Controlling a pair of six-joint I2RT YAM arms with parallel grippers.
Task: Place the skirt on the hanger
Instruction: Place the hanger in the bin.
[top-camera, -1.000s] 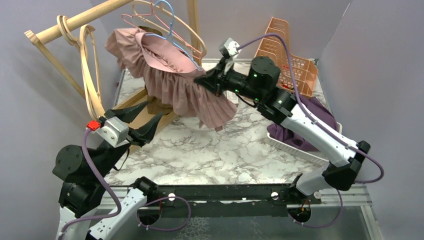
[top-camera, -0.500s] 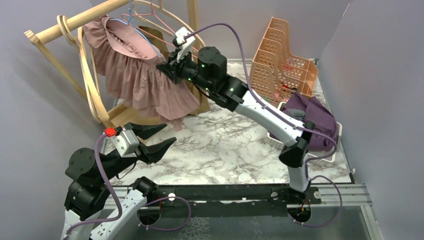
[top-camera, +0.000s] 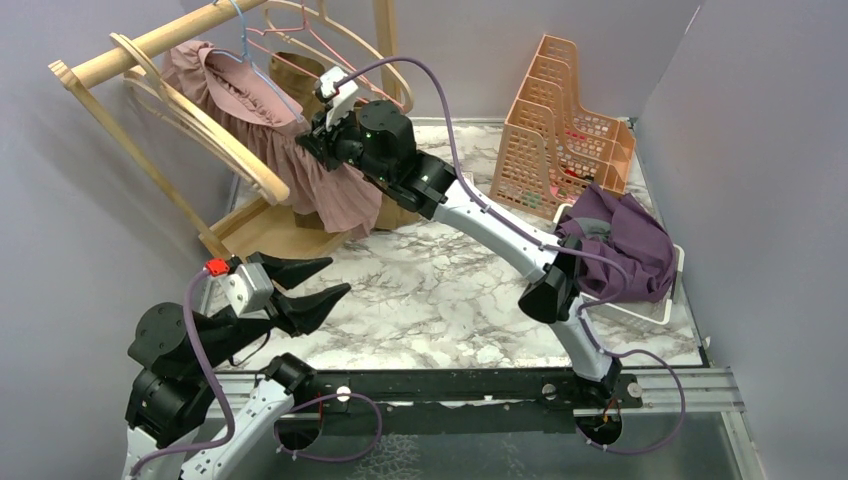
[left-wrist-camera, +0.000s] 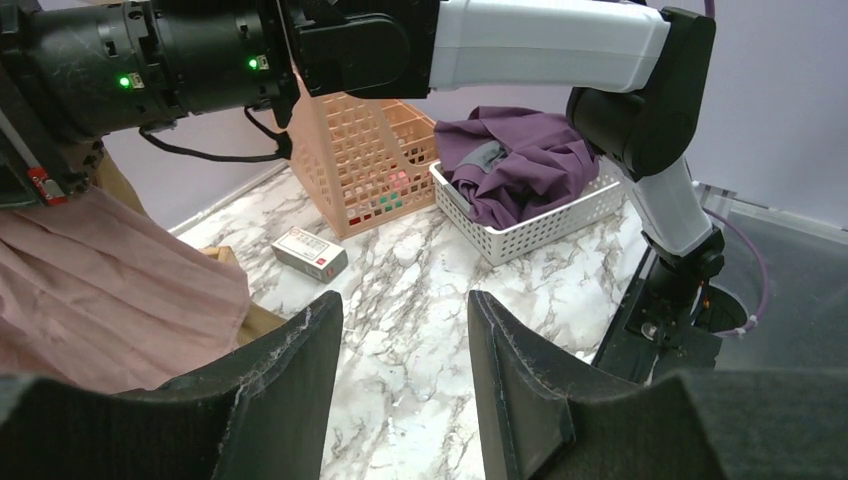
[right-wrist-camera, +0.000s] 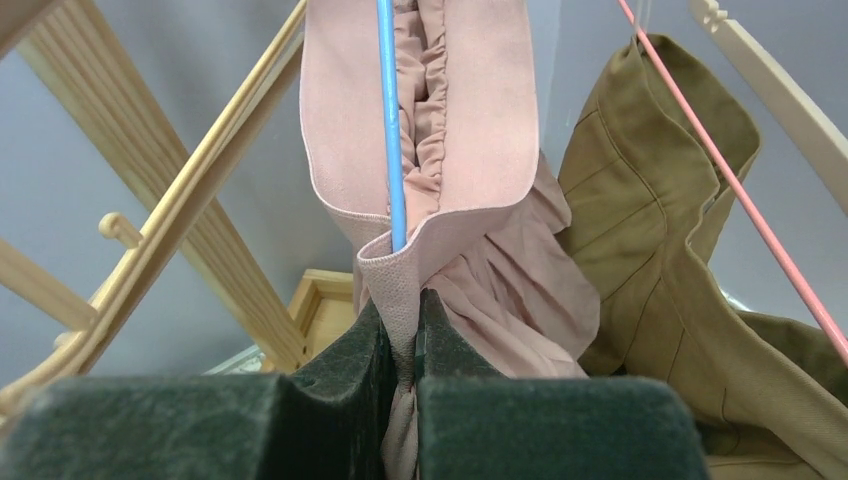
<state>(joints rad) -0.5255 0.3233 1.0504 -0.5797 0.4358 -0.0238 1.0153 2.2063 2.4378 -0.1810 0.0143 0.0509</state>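
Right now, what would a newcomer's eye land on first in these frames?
The dusty pink pleated skirt hangs over a thin blue wire hanger at the light wooden rack, back left, with the right pincer shut on its waistband. The left pincer hovers open near the front left, holding nothing. At the right, a crumpled purple garment fills a white perforated basket.

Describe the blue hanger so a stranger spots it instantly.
Find the wooden rack at the back left. By its top rail, the blue hanger carries the pink skirt. Neighbouring hangers are pink wire or pale wood; only this is blue.
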